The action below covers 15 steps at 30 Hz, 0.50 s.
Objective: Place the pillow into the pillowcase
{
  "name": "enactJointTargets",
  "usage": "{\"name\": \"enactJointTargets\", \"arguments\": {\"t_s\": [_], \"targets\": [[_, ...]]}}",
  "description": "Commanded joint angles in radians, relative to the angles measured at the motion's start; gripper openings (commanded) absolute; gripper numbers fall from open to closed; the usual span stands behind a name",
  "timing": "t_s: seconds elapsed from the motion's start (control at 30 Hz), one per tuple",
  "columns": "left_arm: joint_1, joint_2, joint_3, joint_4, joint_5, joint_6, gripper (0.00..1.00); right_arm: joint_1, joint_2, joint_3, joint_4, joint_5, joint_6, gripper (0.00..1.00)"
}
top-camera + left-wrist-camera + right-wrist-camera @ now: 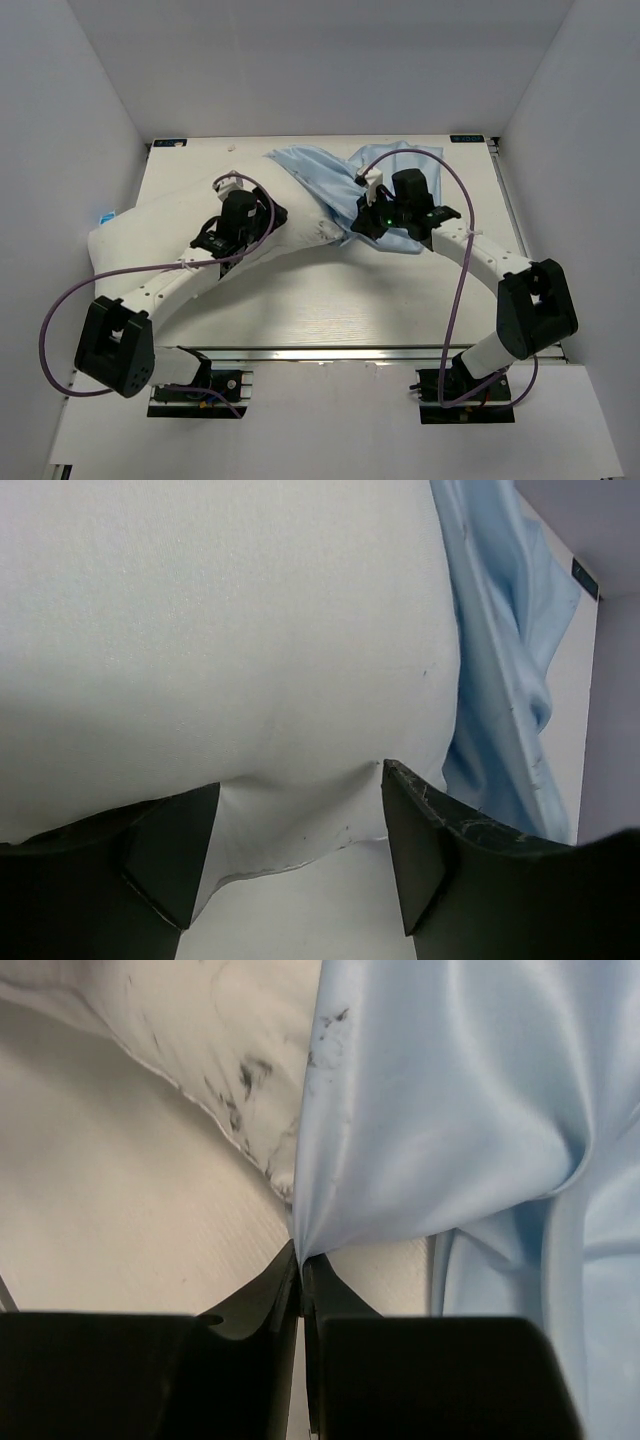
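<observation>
My right gripper is pinched on a thin fold of pillowcase, so a pull may slip it. Left gripper is spread wide over the pillow, not gripping it.

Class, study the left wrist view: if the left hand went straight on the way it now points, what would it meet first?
The pillow. The left hand has open fingers astride its near edge, so it would likely press into that cushion at once; the pillowcase lies off to the right.
</observation>
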Motion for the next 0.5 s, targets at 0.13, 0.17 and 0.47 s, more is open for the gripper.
{"name": "enactJointTargets", "arguments": {"t_s": [0.13,0.17,0.47], "targets": [[0.092,-0.02,0.052,0.052,-0.049,0.034,0.75,0.007,-0.024,-0.02,-0.082,0.026,-0.091,0.09],[0.094,-0.023,0.059,0.051,-0.049,0.036,0.75,0.007,-0.025,-0.018,-0.085,0.026,-0.093,0.09],[0.096,-0.008,0.047,0.069,-0.052,0.028,0.74,0.088,-0.059,0.052,-0.131,-0.052,-0.074,0.09]]}}
